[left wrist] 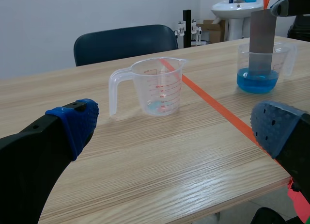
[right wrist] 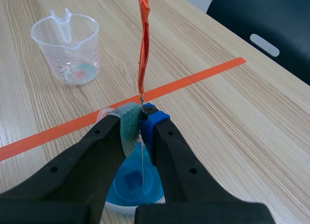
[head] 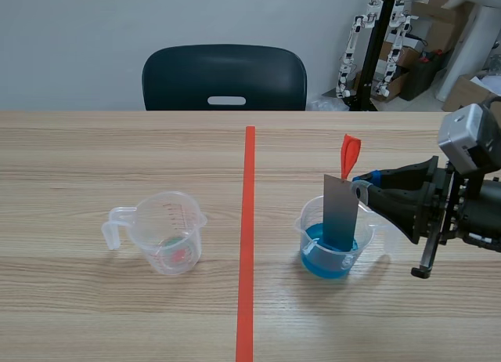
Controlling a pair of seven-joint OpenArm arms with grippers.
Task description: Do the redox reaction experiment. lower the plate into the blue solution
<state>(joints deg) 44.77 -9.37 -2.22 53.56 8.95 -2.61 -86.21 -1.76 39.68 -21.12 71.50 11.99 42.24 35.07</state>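
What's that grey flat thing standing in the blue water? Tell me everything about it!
The grey plate is a thin, flat rectangle that looks like dull metal. It stands upright, with its lower end dipped in the blue solution inside a clear measuring cup. An orange strip sticks up from its top. The right gripper pinches it near the top edge.
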